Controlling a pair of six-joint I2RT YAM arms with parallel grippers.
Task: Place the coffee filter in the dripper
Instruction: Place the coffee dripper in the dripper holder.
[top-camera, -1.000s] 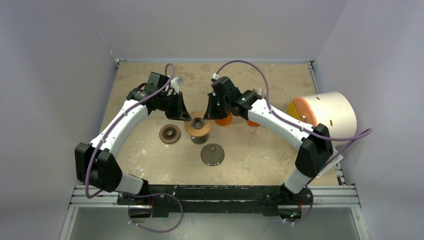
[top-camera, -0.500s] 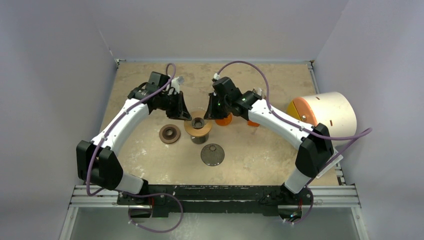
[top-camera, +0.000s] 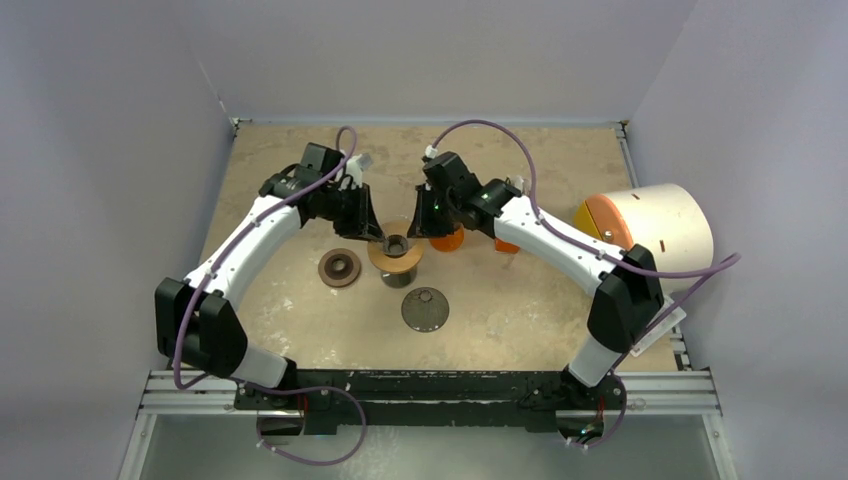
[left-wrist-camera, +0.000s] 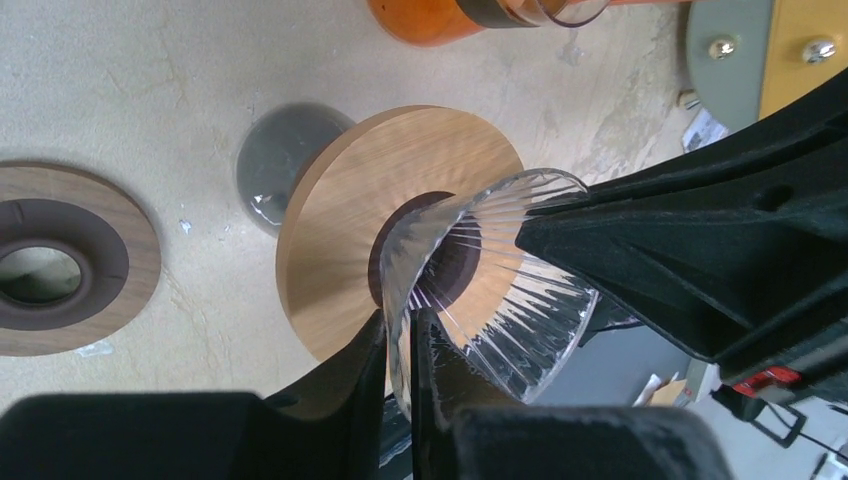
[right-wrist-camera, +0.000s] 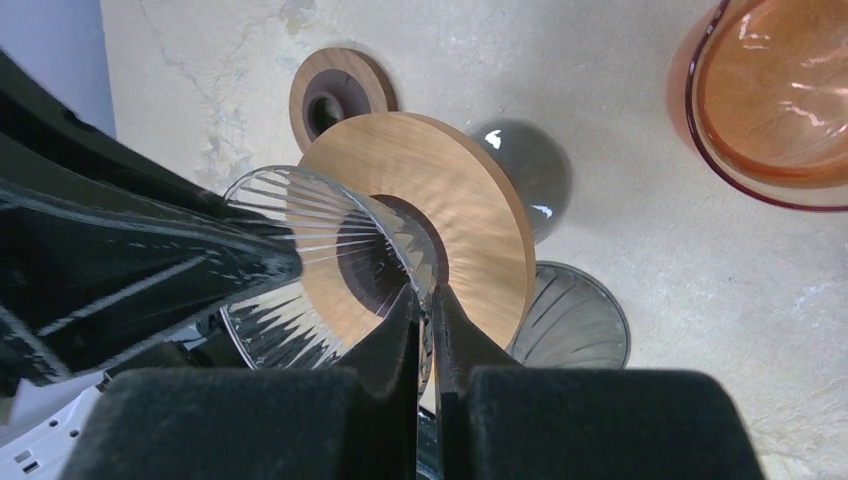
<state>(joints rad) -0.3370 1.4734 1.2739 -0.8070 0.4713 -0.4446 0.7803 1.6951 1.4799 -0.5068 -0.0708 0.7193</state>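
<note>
The coffee filter is a clear ribbed glass cone, seated in the hole of a round wooden disc (left-wrist-camera: 340, 210) on a dark glass base. In the top view the dripper (top-camera: 397, 240) sits between both arms. My left gripper (left-wrist-camera: 400, 325) is shut on the coffee filter's rim on one side. My right gripper (right-wrist-camera: 425, 295) is shut on the rim of the coffee filter on the opposite side. From above, the left gripper (top-camera: 372, 232) and the right gripper (top-camera: 420, 230) flank the cone. The coffee filter shows in both wrist views.
A wooden ring with a dark centre (top-camera: 340, 267) lies left of the stand. A dark grey ribbed lid (top-camera: 425, 309) lies in front of it. An orange glass vessel (top-camera: 448, 239) stands just behind right. A white cylinder with an orange face (top-camera: 655, 225) lies at the right edge.
Both grippers stay at the coffee filter's rim. The left arm has shifted very slightly; nothing else has moved.
</note>
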